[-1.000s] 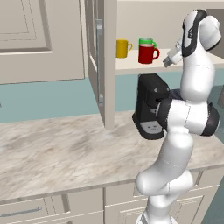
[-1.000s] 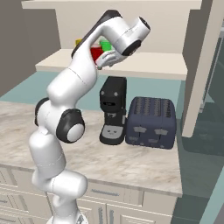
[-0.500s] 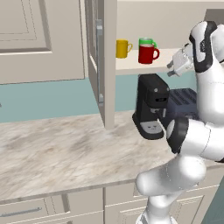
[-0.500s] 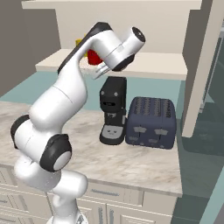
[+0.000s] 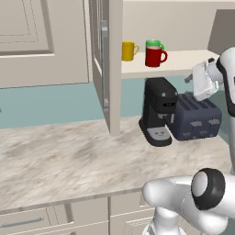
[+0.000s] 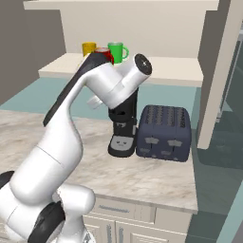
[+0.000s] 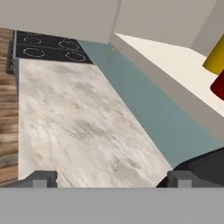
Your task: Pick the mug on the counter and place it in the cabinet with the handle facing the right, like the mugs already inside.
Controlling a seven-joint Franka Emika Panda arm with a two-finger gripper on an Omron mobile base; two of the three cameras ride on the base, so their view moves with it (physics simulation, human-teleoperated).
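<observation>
One red mug (image 5: 154,57) on cabinet shelf (image 5: 183,62), apart from spread, empty end effector (image 7: 109,177).

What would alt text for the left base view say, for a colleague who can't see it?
A red mug stands on the open cabinet's shelf beside a yellow mug and in front of a green mug, handle to the right. The gripper hangs empty to the right, above a dark toaster and black coffee machine on the marbled counter.
</observation>
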